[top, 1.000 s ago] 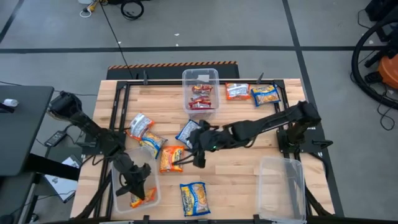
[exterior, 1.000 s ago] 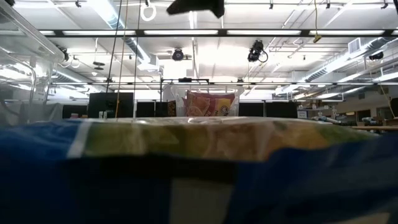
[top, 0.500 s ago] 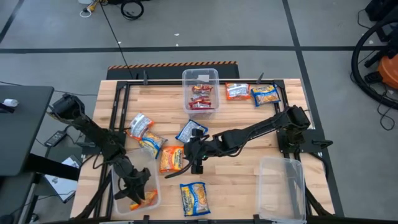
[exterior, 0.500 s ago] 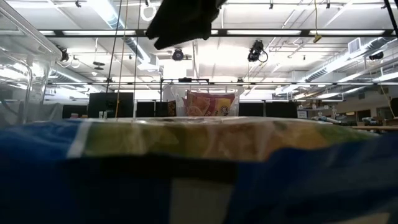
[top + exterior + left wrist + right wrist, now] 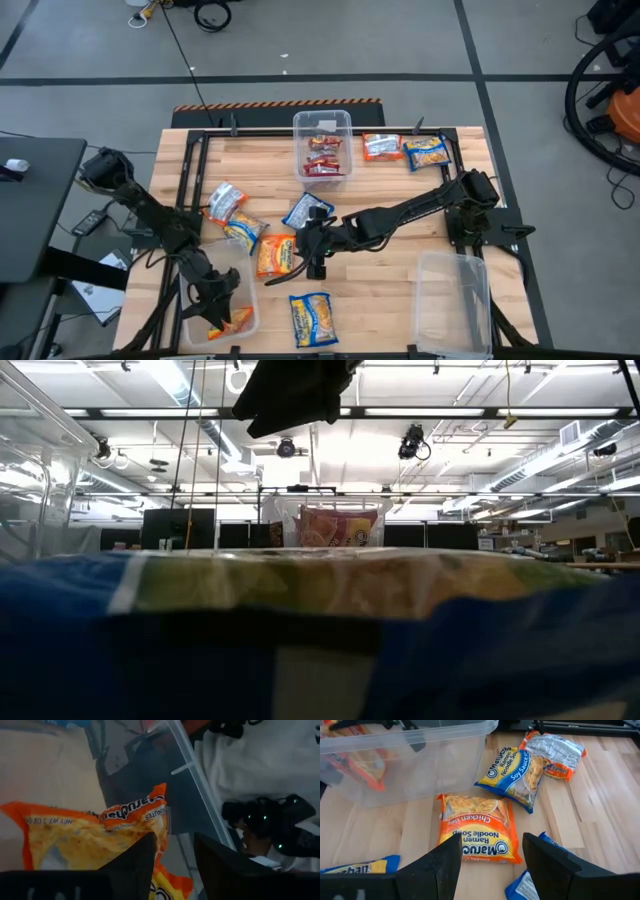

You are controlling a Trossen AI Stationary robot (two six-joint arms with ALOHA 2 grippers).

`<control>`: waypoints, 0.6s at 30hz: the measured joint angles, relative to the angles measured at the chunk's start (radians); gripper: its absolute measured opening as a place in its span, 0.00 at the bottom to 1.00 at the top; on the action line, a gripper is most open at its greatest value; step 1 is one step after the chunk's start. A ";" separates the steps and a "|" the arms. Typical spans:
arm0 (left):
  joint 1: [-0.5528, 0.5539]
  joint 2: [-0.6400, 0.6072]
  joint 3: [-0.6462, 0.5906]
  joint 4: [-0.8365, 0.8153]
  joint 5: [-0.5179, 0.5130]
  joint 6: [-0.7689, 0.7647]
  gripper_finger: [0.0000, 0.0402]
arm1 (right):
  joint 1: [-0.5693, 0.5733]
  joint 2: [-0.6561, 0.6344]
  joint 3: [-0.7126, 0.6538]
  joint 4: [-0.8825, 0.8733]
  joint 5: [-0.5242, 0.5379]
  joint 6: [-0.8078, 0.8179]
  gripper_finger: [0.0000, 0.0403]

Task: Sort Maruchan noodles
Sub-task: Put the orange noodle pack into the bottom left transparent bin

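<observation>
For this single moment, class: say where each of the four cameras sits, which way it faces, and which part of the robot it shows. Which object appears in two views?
High view: overhead, facing down on the table; both arms show.
Low view: table height, facing the room past a blue packet; an arm shows on top.
Left wrist view: over the left bin, left gripper open.
Right wrist view: right gripper open above the orange chicken packet.
Shared: that packet also shows overhead.
</observation>
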 joint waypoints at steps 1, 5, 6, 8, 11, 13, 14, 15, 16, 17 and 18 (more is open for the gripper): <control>0.000 -0.005 0.000 -0.011 -0.002 -0.011 0.34 | 0.000 0.000 0.000 0.000 0.000 0.010 0.53; 0.000 -0.006 0.001 -0.078 -0.024 -0.058 0.30 | 0.000 0.000 0.000 -0.001 0.001 0.026 0.53; 0.001 -0.006 0.001 -0.091 -0.030 -0.061 0.29 | 0.000 0.000 0.000 -0.001 0.001 0.028 0.53; 0.001 -0.005 0.001 -0.096 -0.037 -0.072 0.28 | 0.000 0.000 0.000 -0.003 0.001 0.028 0.53; 0.005 -0.005 0.001 -0.087 -0.028 -0.084 0.26 | 0.000 0.000 0.000 -0.004 0.002 -0.010 0.53; 0.006 -0.009 0.001 -0.085 -0.026 -0.085 0.24 | 0.000 0.011 0.001 0.006 0.004 -0.053 0.53; 0.007 -0.013 0.001 -0.083 -0.027 -0.084 0.23 | 0.001 0.014 0.001 0.003 0.004 -0.073 0.53; 0.008 -0.018 0.002 -0.083 -0.030 -0.080 0.21 | 0.002 0.020 0.000 -0.004 0.000 -0.088 0.53; 0.008 -0.021 0.007 -0.098 -0.031 -0.079 0.20 | 0.002 0.033 0.001 0.014 -0.005 -0.098 0.53; 0.008 -0.024 0.014 -0.116 -0.031 -0.078 0.18 | 0.003 0.041 0.002 0.028 -0.015 -0.103 0.53; 0.008 -0.030 0.021 -0.139 -0.029 -0.075 0.16 | 0.004 0.051 0.001 0.020 -0.024 -0.106 0.53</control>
